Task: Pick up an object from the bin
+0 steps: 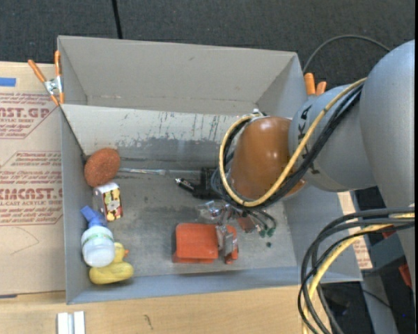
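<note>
One hand [227, 241] hangs at right edge of orange block [193, 243].

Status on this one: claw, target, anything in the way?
Claw low at right edge of orange-red block, front middle of bin. Small black thing lies behind, apart. Nothing on top of block.

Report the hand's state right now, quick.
Hand: cannot be told whether it is open or closed. It is down by the right edge of the flat orange block.
</note>
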Available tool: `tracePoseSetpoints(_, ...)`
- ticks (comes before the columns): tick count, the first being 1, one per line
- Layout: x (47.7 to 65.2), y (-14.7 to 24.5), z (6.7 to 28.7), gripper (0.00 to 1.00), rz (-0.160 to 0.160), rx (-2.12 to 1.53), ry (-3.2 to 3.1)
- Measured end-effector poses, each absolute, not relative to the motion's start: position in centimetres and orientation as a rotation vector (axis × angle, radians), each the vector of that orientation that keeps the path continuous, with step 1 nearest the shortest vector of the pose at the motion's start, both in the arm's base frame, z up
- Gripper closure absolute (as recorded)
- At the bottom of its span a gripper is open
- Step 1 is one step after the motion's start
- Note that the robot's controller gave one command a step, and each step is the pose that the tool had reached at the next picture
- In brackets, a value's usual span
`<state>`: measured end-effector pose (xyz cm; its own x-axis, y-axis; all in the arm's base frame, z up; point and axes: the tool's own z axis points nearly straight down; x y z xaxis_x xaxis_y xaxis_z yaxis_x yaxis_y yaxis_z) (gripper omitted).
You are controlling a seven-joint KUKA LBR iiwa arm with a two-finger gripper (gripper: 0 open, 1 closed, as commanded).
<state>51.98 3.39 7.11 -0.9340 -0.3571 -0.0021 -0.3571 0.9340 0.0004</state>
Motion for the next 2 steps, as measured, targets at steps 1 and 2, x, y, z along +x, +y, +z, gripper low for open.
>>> tracePoseSetpoints(1,51.98,3.39,7.11,1.00,0.001,-0.570,3.088)
tracePoseSetpoints(2,52.00,3.39,7.12,1.00,0.001,-0.570,3.088)
